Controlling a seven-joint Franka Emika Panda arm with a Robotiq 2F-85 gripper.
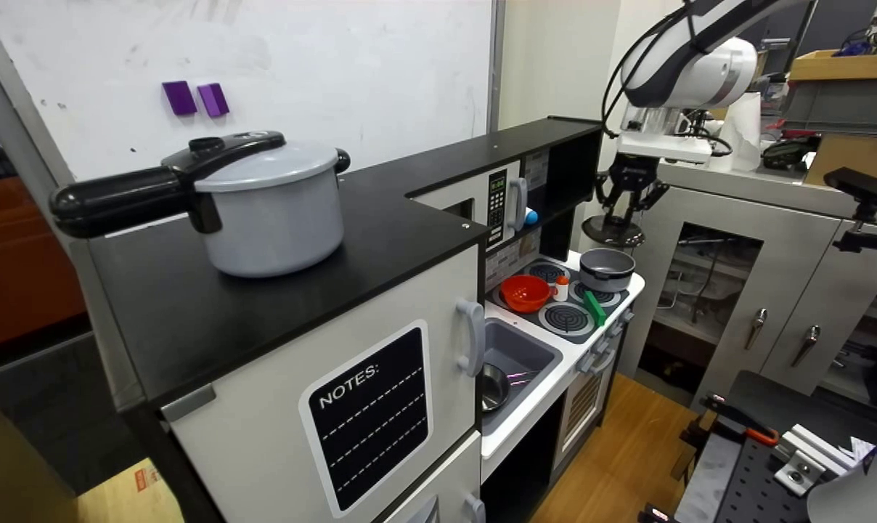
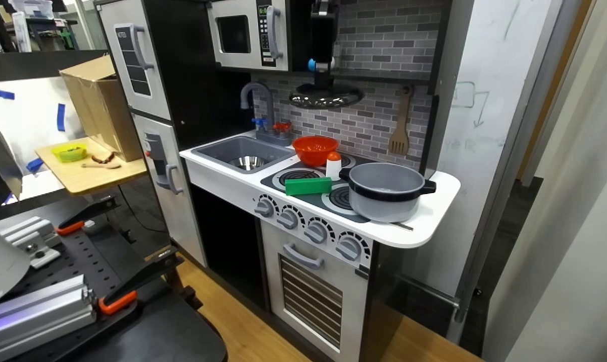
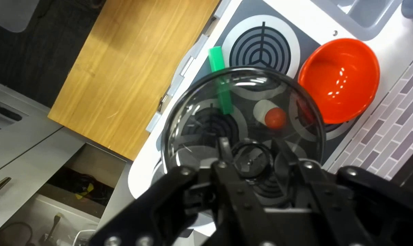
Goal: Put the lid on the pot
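Note:
The pot is grey and round with a black band and two short handles; it stands upright and uncovered at the stove's end in both exterior views (image 1: 607,272) (image 2: 384,203). In the wrist view it is mostly hidden behind the lid and gripper. The lid is clear glass with a dark rim and knob; it hangs in the air in both exterior views (image 1: 613,232) (image 2: 326,98) and fills the middle of the wrist view (image 3: 244,92). My gripper (image 1: 618,212) (image 2: 323,78) (image 3: 252,147) is shut on the lid's knob. It holds the lid roughly level, above the pot's height and offset from it.
A red bowl (image 2: 315,150), a white shaker with orange top (image 2: 333,167) and a green block (image 2: 308,186) stand on the stove beside the pot. A shelf and microwave (image 2: 248,35) are behind the lid. A large grey-white pot (image 1: 271,211) stands on the high counter.

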